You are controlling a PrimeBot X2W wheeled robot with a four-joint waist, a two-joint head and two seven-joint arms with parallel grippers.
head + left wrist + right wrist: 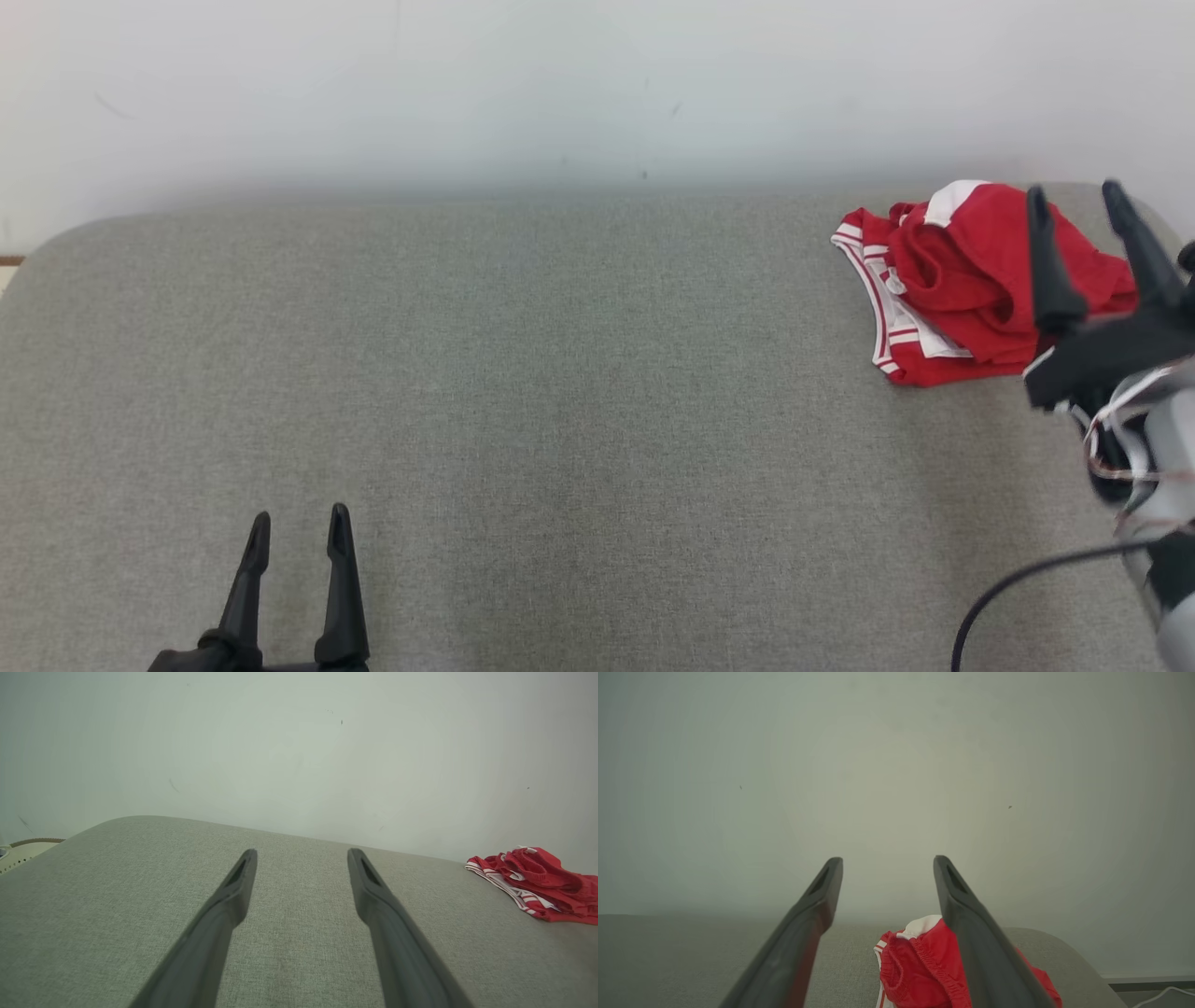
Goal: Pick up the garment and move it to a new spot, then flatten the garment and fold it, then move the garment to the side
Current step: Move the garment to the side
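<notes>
Two grippers, one garment and one padded surface, listed from the robot's left to its right.

1. Left gripper (pixel 299 515): at the lower left of the head view, two long dark fingers pointing up the frame. The fingers are spread apart with nothing between them. In the left wrist view (pixel 302 851) they reach out over bare grey cloth. It is well apart from the garment.

2. Pale object with a woven-looking rim (pixel 28 845): at the far left edge of the left wrist view, beyond the surface's rounded corner. Its kind cannot be told.

3. Grey fabric surface (pixel 560 373): broad and finely woven, with rounded far corners. It butts against a pale wall (pixel 560 84) that has a few small dark specks.

4. Garment (pixel 962 280): red cloth with white trim and white-and-red striped edging, and a gathered elastic band that shows in the right wrist view (pixel 915 966). It lies crumpled in a loose heap at the far right corner of the surface, near the wall. It also shows at the right edge of the left wrist view (pixel 537 882).

5. Right gripper (pixel 1075 189): at the right edge of the head view, its fingers crossing in front of the garment's right part. The fingers are spread wide and empty. In the right wrist view (pixel 888 858) the tips stand against the wall, with the heap lower down, partly behind the right-hand finger. They are not touching the cloth.

6. Black cable (pixel 1018 579): curves from the right arm toward the bottom edge.
</notes>
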